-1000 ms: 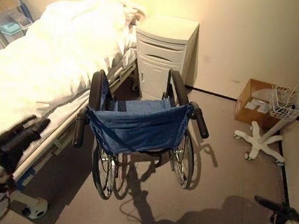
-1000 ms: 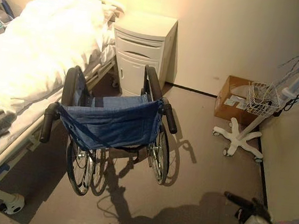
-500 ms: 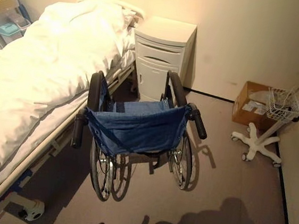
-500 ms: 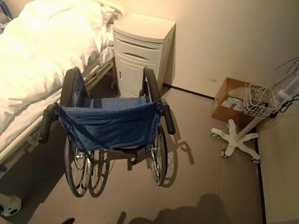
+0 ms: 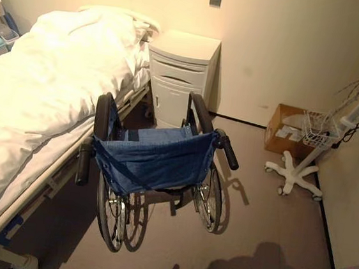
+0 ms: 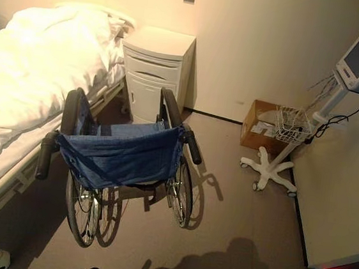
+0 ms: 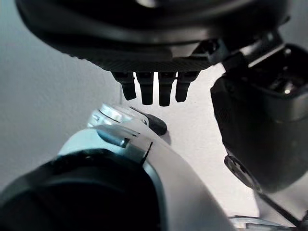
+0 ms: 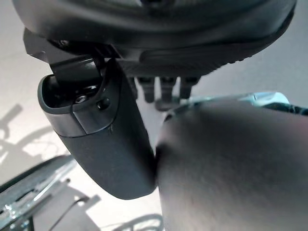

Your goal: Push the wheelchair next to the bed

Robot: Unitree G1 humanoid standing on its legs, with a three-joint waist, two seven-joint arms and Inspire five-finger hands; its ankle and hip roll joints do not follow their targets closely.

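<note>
We see a folding wheelchair with a blue fabric back, black push handles and spoked wheels standing on the grey floor just beside the hospital bed with white bedding and a pale metal side rail. Its left wheel and left push handle are close against the rail; whether they touch it we cannot tell. The chair faces the far wall, with its back toward us, and the two black armrests point at a white bedside cabinet with a drawer and a door that stands against the wall at the head of the bed.

To the right of the chair, well apart from it, a brown cardboard box sits at the foot of the wall. Just beside the box stands a white rolling stand with a star-shaped base, a wire basket and a monitor on top.

In the left wrist view, our left hand hangs free with its dark fingers straight and side by side, holding nothing. In the right wrist view, our right hand is likewise relaxed, fingers straight and empty, its thumb standing out beside them. Neither hand touches the wheelchair.
</note>
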